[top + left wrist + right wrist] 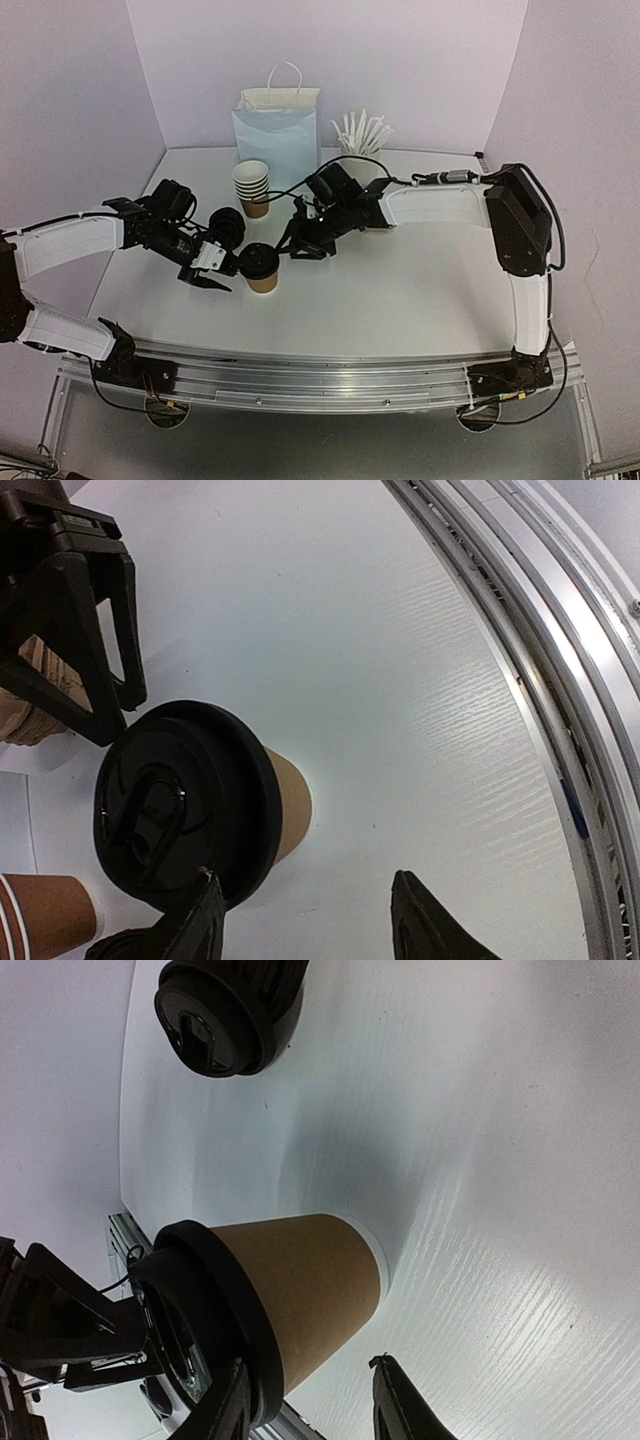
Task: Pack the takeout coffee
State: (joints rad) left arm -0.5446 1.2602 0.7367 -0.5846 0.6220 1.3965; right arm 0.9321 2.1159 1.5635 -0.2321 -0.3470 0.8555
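A brown paper cup with a black lid on it [261, 267] stands upright on the white table, also seen in the left wrist view [190, 805] and the right wrist view [290, 1300]. My left gripper [210, 275] sits just left of it, open and empty [305, 900], with one fingertip [195, 925] at the lid's edge. My right gripper [305, 245] is just right of and behind the cup, open and empty [310, 1400], one finger [225, 1410] beside the lid. A stack of brown cups [251, 188] and a stack of black lids [226, 228] stand behind. The cup carrier is out of view.
A white handled paper bag [278, 130] stands at the back, with a white cup of white sticks [362, 135] to its right. The metal rail [320, 385] runs along the near table edge. The lid stack [225, 1010] shows beyond the cup in the right wrist view.
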